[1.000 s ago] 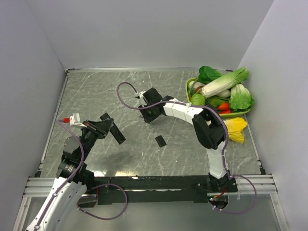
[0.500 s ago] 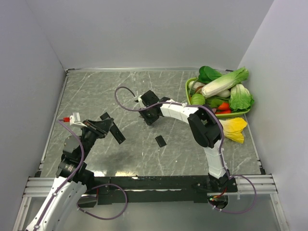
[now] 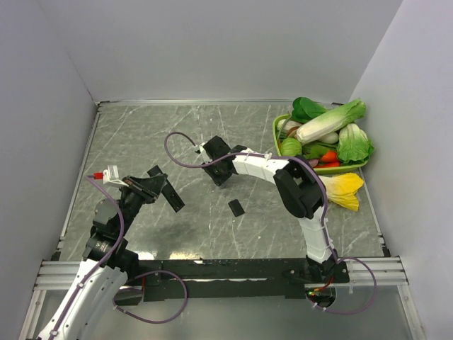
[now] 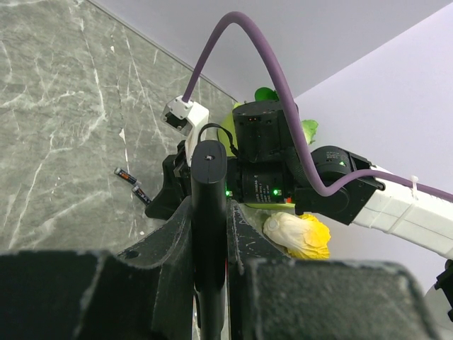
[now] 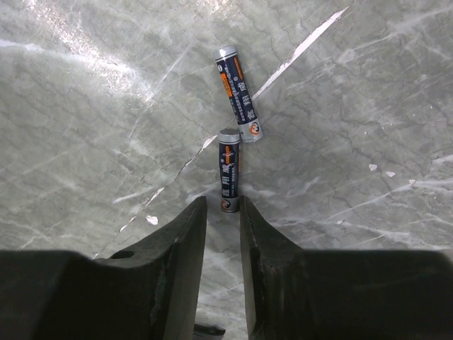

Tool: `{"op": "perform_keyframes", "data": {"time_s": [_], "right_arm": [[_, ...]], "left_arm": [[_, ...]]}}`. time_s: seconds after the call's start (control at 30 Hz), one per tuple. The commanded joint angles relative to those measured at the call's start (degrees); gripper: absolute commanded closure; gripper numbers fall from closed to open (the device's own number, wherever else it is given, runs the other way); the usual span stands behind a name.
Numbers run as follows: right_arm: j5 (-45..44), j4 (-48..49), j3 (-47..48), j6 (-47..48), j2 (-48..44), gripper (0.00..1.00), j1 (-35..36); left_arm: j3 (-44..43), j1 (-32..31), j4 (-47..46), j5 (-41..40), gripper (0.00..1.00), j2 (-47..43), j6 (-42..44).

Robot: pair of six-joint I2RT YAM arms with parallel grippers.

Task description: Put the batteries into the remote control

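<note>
My left gripper (image 3: 152,185) is shut on the remote control (image 3: 172,196), a slim black bar held above the table at the left. In the left wrist view the remote (image 4: 209,177) stands on edge between the fingers of that gripper (image 4: 209,223). Two small batteries (image 5: 228,170) (image 5: 238,94) lie end to end on the marble table. My right gripper (image 5: 222,204) is low over them and narrowly open, its tips on either side of the nearer battery's end. Both batteries also show in the left wrist view (image 4: 125,175). In the top view my right gripper (image 3: 214,170) hides them.
A small flat black cover piece (image 3: 236,207) lies on the table in front of the right gripper. A green basket (image 3: 277,129) full of vegetables stands at the back right. A yellow vegetable (image 3: 345,190) lies beside it. Grey walls close three sides.
My right gripper has come down a little towards the table. My left gripper and the remote have not moved.
</note>
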State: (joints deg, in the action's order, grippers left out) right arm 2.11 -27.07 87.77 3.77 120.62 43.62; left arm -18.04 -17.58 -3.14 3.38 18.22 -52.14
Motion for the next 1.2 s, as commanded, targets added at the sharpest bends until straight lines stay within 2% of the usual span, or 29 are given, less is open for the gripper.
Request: {"op": "perform_keyframes", "data": {"time_s": [0.0,0.1,0.23,0.43,0.77,1.0,1.17], "right_arm": [[-1.49,0.7,1.27,-1.22,1.9,0.71,0.42],[-0.97,0.88,0.92,-1.31,1.29,0.76,0.59],[0.44,1.05,-1.09,-1.31,-1.08,0.91,1.47],[2.46,3.16,-7.77,-3.68,-8.37,0.99,2.35],[5.19,1.33,-16.13,-11.85,-26.65,1.0,2.53],[8.78,-4.73,-13.42,-15.63,-37.11,0.99,3.05],[11.33,-9.05,-9.81,-17.39,-39.67,0.99,5.16]], "left_arm": [[-2.7,0.18,-1.52,0.49,0.99,-0.02,0.81],[-2.61,0.18,-1.52,0.31,0.99,-0.2,0.9],[-1.82,0.18,-2.48,0.49,0.99,-0.29,0.29],[0.55,0.18,-7.05,2.68,0.99,0.76,-1.21],[4.24,0.18,-22.08,6.81,0.99,9.89,-4.28],[4.07,0.09,-33.06,9.45,0.99,18.78,-5.43],[3.37,0.18,-38.77,9.28,0.99,24.31,-6.31]]}}
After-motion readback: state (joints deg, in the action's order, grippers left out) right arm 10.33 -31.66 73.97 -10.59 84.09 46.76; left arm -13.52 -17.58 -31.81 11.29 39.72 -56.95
